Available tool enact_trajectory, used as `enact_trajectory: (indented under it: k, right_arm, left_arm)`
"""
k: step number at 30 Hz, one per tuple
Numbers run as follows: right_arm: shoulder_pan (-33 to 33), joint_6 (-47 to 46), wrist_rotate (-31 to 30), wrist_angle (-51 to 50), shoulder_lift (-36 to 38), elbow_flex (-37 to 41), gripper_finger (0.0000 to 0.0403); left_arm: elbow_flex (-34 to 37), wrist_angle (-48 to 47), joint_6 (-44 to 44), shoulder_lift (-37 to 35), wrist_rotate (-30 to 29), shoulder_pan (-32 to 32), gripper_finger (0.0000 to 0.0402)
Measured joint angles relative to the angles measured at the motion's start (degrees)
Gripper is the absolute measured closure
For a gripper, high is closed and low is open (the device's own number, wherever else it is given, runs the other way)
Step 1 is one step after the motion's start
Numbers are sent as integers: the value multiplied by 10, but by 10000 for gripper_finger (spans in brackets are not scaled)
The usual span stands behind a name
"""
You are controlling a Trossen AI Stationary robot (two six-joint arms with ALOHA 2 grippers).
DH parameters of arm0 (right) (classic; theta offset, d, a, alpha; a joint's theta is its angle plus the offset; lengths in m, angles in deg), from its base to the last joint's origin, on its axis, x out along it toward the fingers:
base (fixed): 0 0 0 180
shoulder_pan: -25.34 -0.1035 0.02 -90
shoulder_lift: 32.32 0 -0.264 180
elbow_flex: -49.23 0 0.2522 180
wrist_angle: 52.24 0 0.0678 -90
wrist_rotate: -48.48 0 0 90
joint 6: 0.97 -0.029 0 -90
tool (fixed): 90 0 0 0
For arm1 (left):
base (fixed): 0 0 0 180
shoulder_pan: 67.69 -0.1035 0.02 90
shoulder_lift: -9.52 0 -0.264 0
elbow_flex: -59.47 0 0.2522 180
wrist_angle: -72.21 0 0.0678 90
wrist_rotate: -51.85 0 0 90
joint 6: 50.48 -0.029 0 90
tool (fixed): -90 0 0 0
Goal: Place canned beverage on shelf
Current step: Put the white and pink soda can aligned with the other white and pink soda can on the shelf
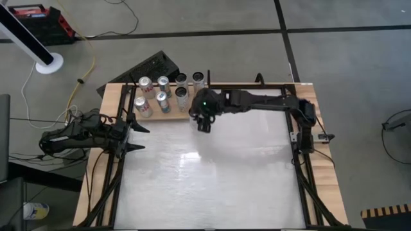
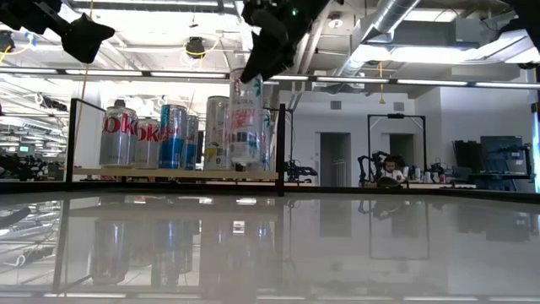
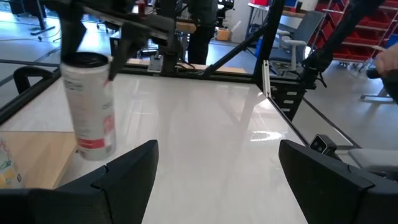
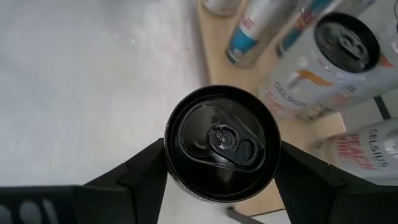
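The shelf (image 1: 168,114) is a light-wood board at the table's far left, with several cans (image 1: 160,96) standing on it. My right gripper (image 1: 204,119) is shut on a tall white can with a black top (image 2: 243,118) at the shelf's right end. The can also shows in the left wrist view (image 3: 90,106) and from above in the right wrist view (image 4: 222,143). My left gripper (image 1: 137,136) is open and empty, at the table's left edge, near of the shelf. My right gripper pinches the can's upper wall just below the black top rim (image 4: 166,163), one finger on each opposite side. The fingers (image 4: 144,174) come from above, pointing down. The can hangs upright, its base (image 2: 243,162) at about the shelf's top; whether it touches the board I cannot tell.
The shelf's cans stand in two rows, red-lettered ones (image 2: 118,135) to the left and blue ones (image 2: 173,135) beside them, close to the held can. A dark frame post (image 2: 280,148) rises just right of it. The white tabletop (image 1: 205,179) spreads out near of the shelf.
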Motion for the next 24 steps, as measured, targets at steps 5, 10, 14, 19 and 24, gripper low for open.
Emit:
enact_trajectory:
  k: [5, 10, 14, 19, 24]
  right_arm:
    - [35, 26, 24, 1, -1, 0, 129]
    - [64, 45, 30, 3, -1, 0, 129]
    - [84, 54, 39, 24, -1, 0, 129]
    - [111, 55, 74, 33, -2, 0, 129]
    - [124, 58, 82, 27, -11, 1, 129]
  left_arm:
    - [0, 0, 0, 0, 0, 0, 84]
    - [0, 0, 1, 0, -3, 0, 84]
    - [0, 0, 3, 0, -14, 0, 84]
    - [0, 0, 3, 0, -16, 0, 84]
    - [0, 0, 4, 0, -16, 0, 84]
